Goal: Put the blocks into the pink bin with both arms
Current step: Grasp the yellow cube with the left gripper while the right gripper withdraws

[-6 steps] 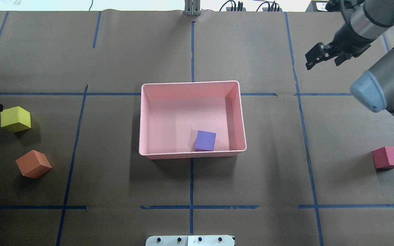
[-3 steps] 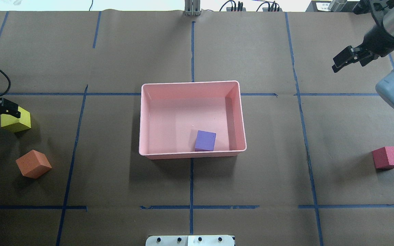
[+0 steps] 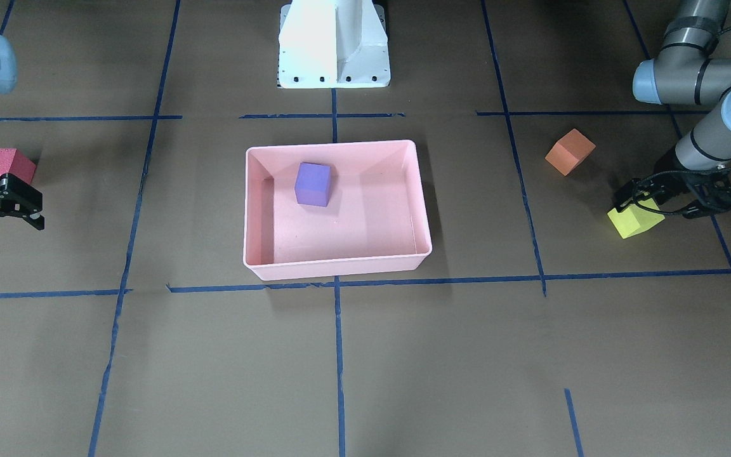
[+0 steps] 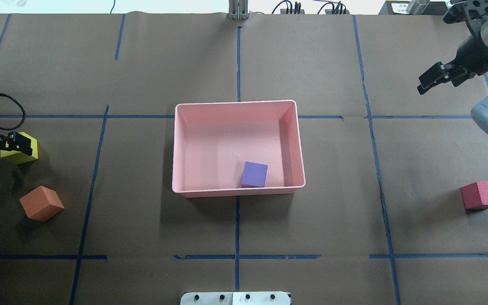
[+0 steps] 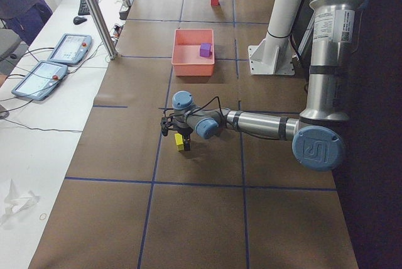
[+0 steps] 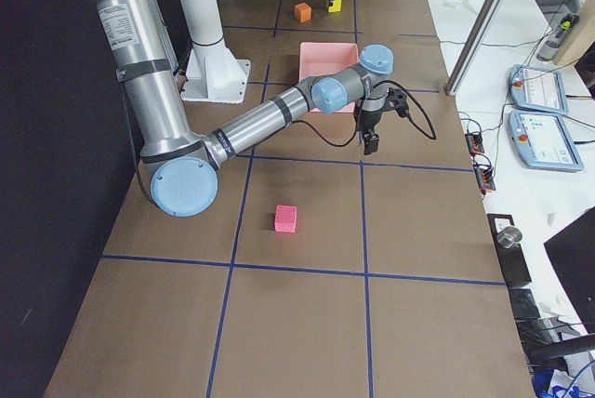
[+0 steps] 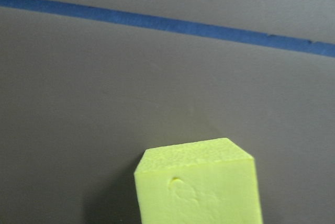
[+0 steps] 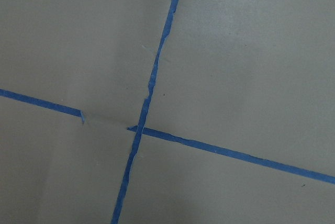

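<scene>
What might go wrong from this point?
The left end effector sits over one side of the yellow-green block, so an off-centre grasp may tip or drop it. The right end effector hangs far from the red block; its long reach could miss.

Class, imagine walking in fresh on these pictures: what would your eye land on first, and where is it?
The pale pink bin in the middle of the brown table stands out first, with one purple cube inside near its robot-side wall. Next, the left pincer is down at the yellow-green cube at the table's left end, while the orange cube nearby and the red cube at the right end lie alone.
</scene>
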You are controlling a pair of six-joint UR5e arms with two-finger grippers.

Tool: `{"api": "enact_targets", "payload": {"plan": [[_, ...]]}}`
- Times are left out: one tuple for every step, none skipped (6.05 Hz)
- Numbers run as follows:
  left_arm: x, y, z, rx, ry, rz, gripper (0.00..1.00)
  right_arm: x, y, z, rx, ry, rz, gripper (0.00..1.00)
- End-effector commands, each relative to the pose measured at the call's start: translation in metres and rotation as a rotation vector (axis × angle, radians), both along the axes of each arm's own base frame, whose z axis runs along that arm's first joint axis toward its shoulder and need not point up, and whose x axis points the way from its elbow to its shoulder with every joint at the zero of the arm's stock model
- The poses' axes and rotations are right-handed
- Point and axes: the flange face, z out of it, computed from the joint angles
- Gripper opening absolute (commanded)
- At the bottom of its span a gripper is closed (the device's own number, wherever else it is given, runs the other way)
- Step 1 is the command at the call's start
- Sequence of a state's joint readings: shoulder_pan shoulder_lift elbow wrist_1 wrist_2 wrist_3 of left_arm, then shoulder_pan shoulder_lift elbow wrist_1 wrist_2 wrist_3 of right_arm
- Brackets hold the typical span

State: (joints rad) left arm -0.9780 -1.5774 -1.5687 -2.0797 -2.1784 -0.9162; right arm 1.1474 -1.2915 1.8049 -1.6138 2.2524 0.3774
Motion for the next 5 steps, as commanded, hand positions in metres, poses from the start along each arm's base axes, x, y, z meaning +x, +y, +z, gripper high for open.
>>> {"api": "enact_targets", "payload": {"plan": [[0.009,-0.001,0.005,-0.002,-0.014,0.008,0.64,0.002,0.003,0.005,-0.005,0.003,0.000,1.00],[0.009,-0.002,0.000,0.010,-0.009,0.011,0.36,0.002,0.004,0.007,-0.008,0.004,0.000,1.00],[0.014,-0.013,-0.034,0.064,0.025,0.006,0.30,0.003,0.006,0.011,-0.009,0.007,-0.004,1.00],[0.014,-0.025,-0.086,0.143,0.078,-0.009,0.30,0.007,0.016,0.023,-0.002,0.014,-0.027,1.00],[0.012,-0.038,-0.151,0.261,0.112,-0.053,0.30,0.024,0.031,0.043,0.014,0.029,-0.058,1.00]]}}
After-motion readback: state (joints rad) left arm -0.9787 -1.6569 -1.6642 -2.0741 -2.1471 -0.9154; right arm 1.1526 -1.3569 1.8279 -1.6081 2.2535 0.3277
